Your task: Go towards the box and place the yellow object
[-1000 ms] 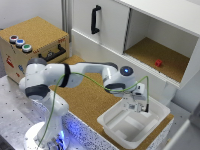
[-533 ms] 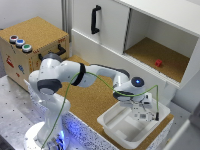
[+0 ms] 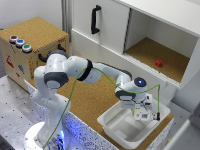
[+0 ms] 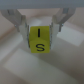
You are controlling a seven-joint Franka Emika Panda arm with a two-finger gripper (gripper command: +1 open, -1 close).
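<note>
The wrist view gives the close look: the gripper [image 4: 41, 31] has its two fingers [image 4: 21, 24] clamped on either side of the yellow object [image 4: 40, 40], a small yellow block with dark markings on its facing side that read like an "I" above an "S". Below the block is a pale, blurred surface, white with soft bands, and nothing else can be made out there.

The exterior view shows none of that detail. There the gripper [image 3: 141, 111] is a small white cluster hanging over the box [image 3: 111, 123], and the block between the fingers is too small and blurred to pick out. What this view adds is the layout. The white arm [image 3: 85, 70] reaches out from its base at the exterior view's left, over a cork-covered surface [image 3: 95, 97], and bends down so the gripper sits above the box's far end, toward the exterior view's right. A thin green cable [image 3: 75, 90] runs along the arm.

Now the containers. The box is a shallow white tub, and its visible floor looks bare. Behind it, the open white cabinet [image 3: 165, 30] has a cork floor with a small red cube [image 3: 158, 63] sitting on it. At the exterior view's left stands a brown case [image 3: 35, 47] topped with cork, with coloured buttons [image 3: 20, 44] on it.
</note>
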